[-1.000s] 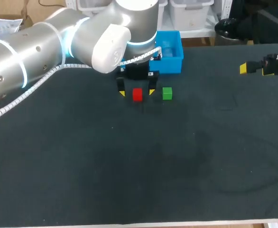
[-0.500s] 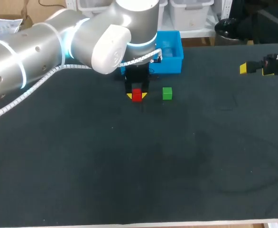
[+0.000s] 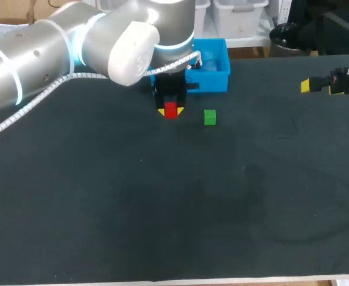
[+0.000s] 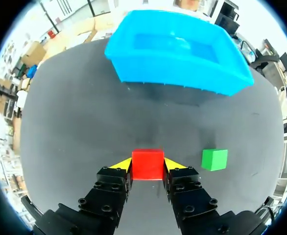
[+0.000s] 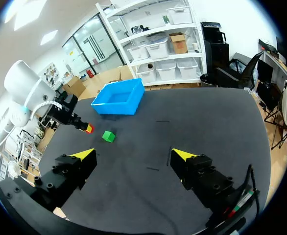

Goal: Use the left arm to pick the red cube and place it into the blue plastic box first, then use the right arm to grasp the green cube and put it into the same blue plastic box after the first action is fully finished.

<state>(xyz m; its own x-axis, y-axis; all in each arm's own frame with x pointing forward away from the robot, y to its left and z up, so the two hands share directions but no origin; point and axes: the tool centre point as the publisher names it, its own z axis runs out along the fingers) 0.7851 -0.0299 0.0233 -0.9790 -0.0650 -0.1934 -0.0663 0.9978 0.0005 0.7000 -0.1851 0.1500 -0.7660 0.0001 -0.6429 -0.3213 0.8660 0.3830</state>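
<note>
- Red cube (image 4: 147, 164) sits pinched between the yellow tips of my left tool (image 3: 171, 112), near the front wall of the blue box (image 3: 214, 82); whether it rests on the bench (image 3: 162, 208) or hangs just clear of it I cannot tell
- Only the very tips grip it, so I judge a sharp swing could twist it loose
- Carried too low, it could strike the box wall and drop outside
- Green cube (image 3: 209, 117) lies on the bench beside my tool, apart from it; a sideways drift could knock it
- Box shows no cube inside
- Right tool (image 5: 133, 155) is spread, holds nothing, and is well apart from both cubes
</note>
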